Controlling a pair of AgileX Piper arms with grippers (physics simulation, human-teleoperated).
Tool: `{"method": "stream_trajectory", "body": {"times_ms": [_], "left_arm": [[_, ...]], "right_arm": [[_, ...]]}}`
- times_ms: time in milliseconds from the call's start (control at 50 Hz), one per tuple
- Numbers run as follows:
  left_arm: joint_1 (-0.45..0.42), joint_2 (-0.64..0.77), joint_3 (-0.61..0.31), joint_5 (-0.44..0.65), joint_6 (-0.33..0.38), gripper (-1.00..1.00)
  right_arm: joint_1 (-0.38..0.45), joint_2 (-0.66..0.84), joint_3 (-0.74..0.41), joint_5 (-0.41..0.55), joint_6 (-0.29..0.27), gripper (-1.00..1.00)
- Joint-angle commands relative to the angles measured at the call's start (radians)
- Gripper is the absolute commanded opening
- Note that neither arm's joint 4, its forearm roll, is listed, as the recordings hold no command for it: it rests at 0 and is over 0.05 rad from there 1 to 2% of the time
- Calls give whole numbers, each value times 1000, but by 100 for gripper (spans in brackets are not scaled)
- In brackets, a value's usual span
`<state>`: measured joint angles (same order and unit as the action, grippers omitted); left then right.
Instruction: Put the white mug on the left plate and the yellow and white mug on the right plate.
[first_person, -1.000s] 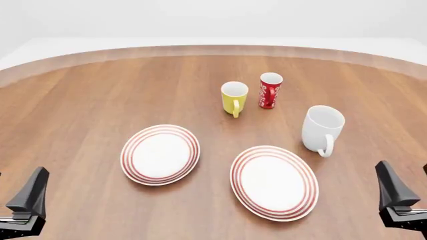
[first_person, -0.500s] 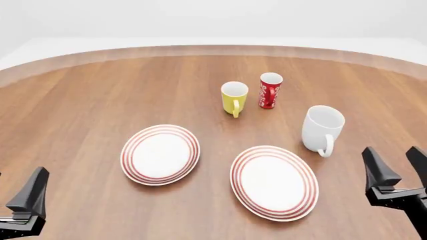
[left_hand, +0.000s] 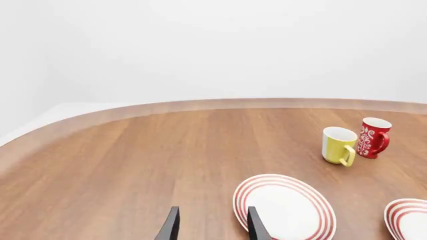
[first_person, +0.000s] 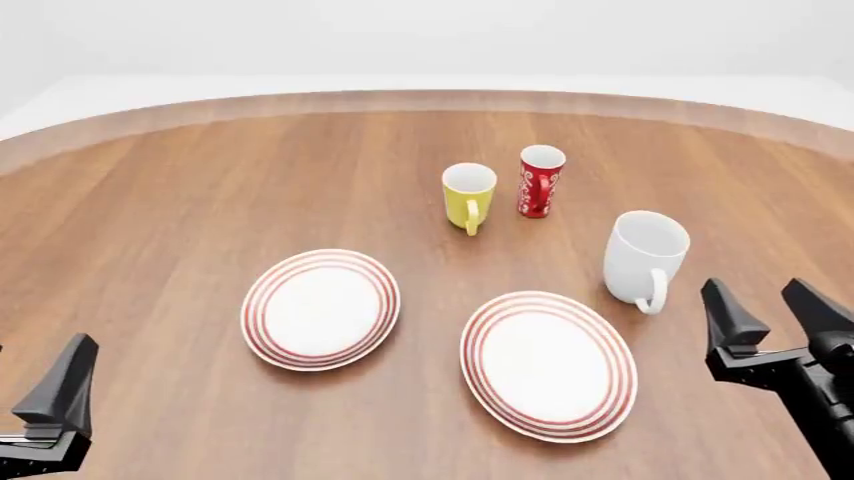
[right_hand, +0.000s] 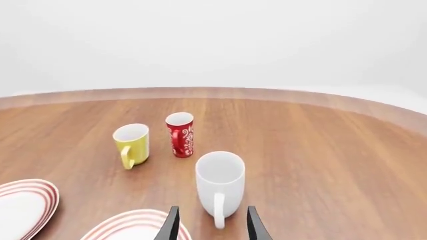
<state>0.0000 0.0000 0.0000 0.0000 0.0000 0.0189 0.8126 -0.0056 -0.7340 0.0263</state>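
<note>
Here the white mug (first_person: 645, 258), yellow and white mug (first_person: 467, 195) and both plates sit empty, both arms' jaws parted

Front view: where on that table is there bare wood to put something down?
Bare wood spreads left of the yellow and white mug and beyond the left plate, out to the table edge. It is crowded on the right: red cup, white mug, right plate, right tool.
</note>
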Motion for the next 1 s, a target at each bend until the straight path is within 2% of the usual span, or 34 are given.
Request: {"method": "stream_trajectory", "body": {"times_ms": [20,340,780,1000], "left_arm": [[0,0,0,0,0,100],[0,0,0,0,0,100],[0,0,0,0,0,100],[0,0,0,0,0,100]], "right_arm": [[-5,161,-8,-139,3,100],[-6,380,-46,-295,12,100],[-21,606,-85,-437,15,100],[-25,685,-104,-479,12,100]]}}
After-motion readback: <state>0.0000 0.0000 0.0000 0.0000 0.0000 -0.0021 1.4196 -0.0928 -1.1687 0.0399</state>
